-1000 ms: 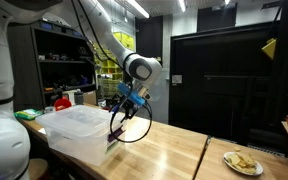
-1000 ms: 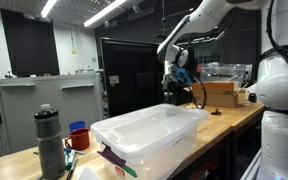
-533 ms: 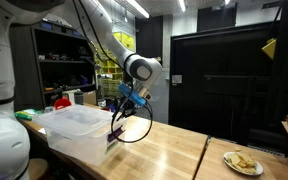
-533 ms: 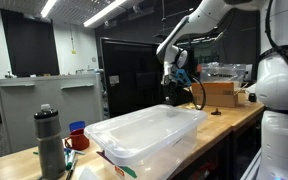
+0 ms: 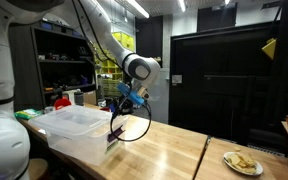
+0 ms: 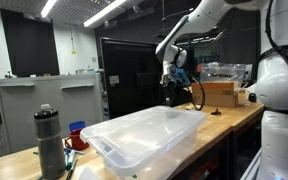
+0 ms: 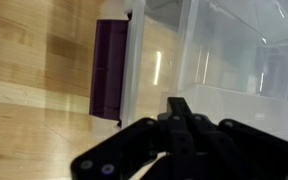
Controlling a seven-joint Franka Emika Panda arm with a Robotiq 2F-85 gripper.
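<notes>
1 clear bin [image 5: 79,128] lies just beneath the closed jaws.

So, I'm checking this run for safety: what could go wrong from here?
The black cable loop hanging under the gripper could catch on the rim of the clear bin or on its purple latch. The gripper hangs close beside the bin, so a sideways move might shove it along the table.

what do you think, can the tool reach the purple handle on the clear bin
Probably yes: the tool hangs just above the clear bin end that carries the purple handle, with nothing visible between them.
</notes>
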